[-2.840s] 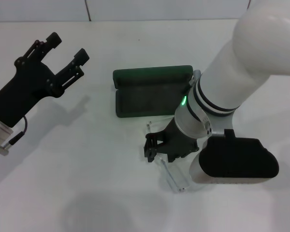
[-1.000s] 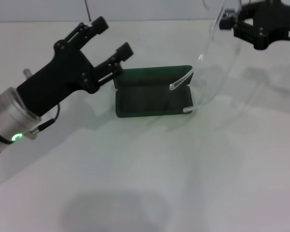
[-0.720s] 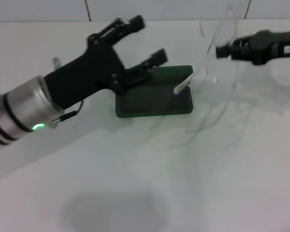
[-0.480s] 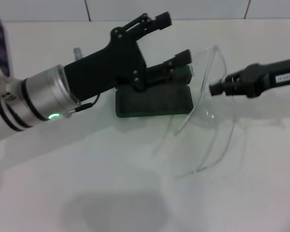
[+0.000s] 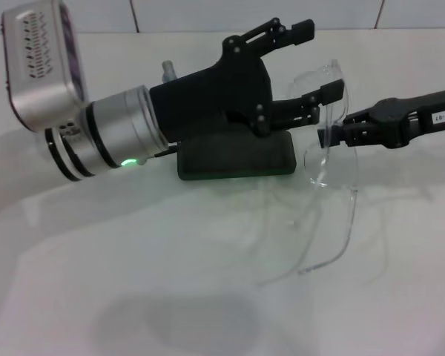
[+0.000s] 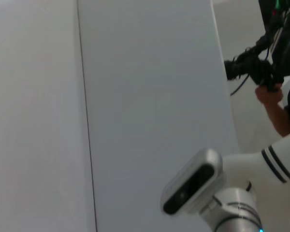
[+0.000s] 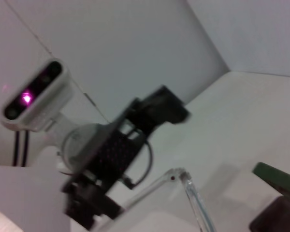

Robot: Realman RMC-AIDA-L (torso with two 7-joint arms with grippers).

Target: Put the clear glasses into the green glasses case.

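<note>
The clear glasses (image 5: 334, 193) hang in the air just right of the green glasses case (image 5: 237, 162), temple arms pointing down toward the table. My right gripper (image 5: 331, 136) reaches in from the right and is shut on the lens edge. Stretched over the case, my left gripper (image 5: 319, 63) is open, its black fingers (image 5: 328, 93) straddling the top of the lens. The case lies open on the table, its lid hidden behind the left gripper. The right wrist view shows a clear temple arm (image 7: 195, 200), a corner of the case (image 7: 276, 177) and the left arm behind.
The white table (image 5: 133, 282) spreads in front of and to the left of the case. A tiled wall runs along the far edge. A person's hand (image 6: 273, 96) shows far off in the left wrist view.
My left gripper has swung further right over the case until its fingers flank the lens. The glasses have been lifted off the table by the right gripper, the temple arms now hanging down.
</note>
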